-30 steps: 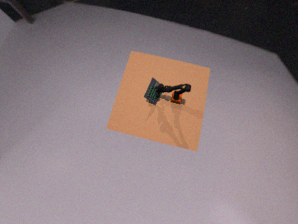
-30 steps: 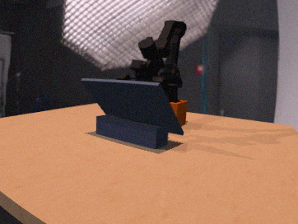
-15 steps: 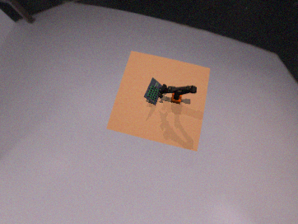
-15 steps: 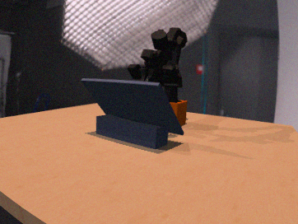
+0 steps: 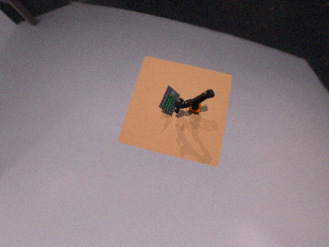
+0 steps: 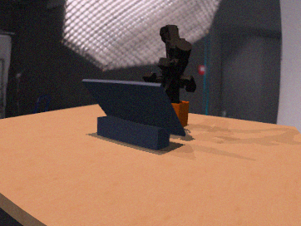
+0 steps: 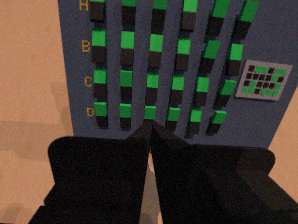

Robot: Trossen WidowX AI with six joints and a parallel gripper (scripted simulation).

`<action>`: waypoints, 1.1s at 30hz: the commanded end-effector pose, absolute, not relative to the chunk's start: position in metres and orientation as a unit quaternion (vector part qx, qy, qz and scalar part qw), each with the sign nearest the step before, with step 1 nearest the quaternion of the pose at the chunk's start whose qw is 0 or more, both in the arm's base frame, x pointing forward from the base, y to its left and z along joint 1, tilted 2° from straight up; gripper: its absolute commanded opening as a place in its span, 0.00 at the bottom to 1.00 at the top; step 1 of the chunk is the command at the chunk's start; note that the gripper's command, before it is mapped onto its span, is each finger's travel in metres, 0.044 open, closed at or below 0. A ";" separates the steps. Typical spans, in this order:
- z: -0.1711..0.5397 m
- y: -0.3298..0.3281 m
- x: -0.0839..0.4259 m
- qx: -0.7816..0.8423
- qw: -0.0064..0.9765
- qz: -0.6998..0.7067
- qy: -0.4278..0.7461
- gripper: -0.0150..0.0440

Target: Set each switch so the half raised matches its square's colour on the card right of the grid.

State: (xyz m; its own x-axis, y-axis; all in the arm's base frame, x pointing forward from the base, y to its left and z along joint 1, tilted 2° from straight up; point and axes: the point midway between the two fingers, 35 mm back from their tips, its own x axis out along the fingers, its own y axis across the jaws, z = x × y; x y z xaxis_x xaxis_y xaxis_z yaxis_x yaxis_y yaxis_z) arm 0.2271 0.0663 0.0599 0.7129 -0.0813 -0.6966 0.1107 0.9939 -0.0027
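My pincer [image 7: 150,125] is pressed together with nothing between its tips, forming one blunt point for pressing. In the wrist view that point sits just below the third switch [image 7: 150,114] in row D, the nearest row of the sloped blue panel [image 7: 70,65]. Whether the tip touches the switch or hovers just off it, I cannot tell.

The switch grid fills the panel in rows lettered down its left side, each switch half green, half dark grey. The small card [image 7: 264,80] lies on the panel's right side, beside rows B and C; its squares are too small to read reliably.

I judge I am mid-task, lining up on one row D switch. The next move calls for a short, straight push on its raised end only, without brushing the close neighbours on either side.

From outside, the panel [image 6: 133,104] stands tilted on the orange table [image 6: 233,183], the arm [image 6: 175,62] behind it. Room to lift clear is above and back toward the arm's base.
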 end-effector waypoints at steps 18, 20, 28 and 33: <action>0.029 0.061 0.249 0.014 0.919 -0.053 0.390 0.25; 0.027 0.061 0.251 0.014 0.919 -0.053 0.390 0.25; 0.021 0.060 0.258 0.014 0.919 -0.053 0.390 0.25; 0.021 0.060 0.258 0.014 0.919 -0.053 0.390 0.25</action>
